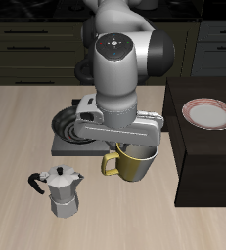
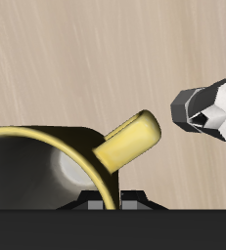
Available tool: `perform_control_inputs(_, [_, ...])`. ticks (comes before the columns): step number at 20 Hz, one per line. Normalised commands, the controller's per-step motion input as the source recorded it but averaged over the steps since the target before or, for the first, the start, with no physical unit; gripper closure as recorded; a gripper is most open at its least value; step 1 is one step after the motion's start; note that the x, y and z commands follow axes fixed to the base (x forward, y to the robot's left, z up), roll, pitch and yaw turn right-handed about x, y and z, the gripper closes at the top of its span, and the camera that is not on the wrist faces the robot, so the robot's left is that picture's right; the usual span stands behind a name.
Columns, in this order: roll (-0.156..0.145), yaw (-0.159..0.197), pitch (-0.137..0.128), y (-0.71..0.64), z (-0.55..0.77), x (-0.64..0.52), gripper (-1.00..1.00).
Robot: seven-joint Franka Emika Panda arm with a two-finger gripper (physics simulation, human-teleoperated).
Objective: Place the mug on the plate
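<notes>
The olive-yellow mug hangs under my gripper, which is shut on its rim near the middle of the table. Its loop handle points toward the moka pot. In the wrist view the mug fills the lower left of the frame, with the rim passing between my gripper fingers. The small white plate with a reddish-pink rim lies on top of a dark raised block, beside the mug and higher than it. I cannot tell whether the mug touches the table.
The dark block stands close beside the mug. A silver moka pot with a black handle stands nearer the front edge and also shows in the wrist view. A black spiral frying pan lies behind, partly hidden by the arm.
</notes>
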Motion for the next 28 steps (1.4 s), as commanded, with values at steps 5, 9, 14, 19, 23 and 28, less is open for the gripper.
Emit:
perform_control_inputs(5, [0.012,0.005,-0.054,0.06,0.56,-0.43,1.00])
perform_control_inputs(9, [0.053,0.057,-0.079,0.24,0.57,-0.63,1.00])
perform_control_inputs(14, [0.077,-0.030,-0.058,0.22,0.52,-0.60,1.00])
perform_control_inputs(19, [0.072,0.026,-0.054,0.28,0.45,-0.58,1.00])
perform_control_inputs(23, [0.017,0.017,-0.048,0.16,0.27,-0.34,1.00])
perform_control_inputs(28, [0.039,0.063,-0.078,0.30,0.25,-0.34,1.00])
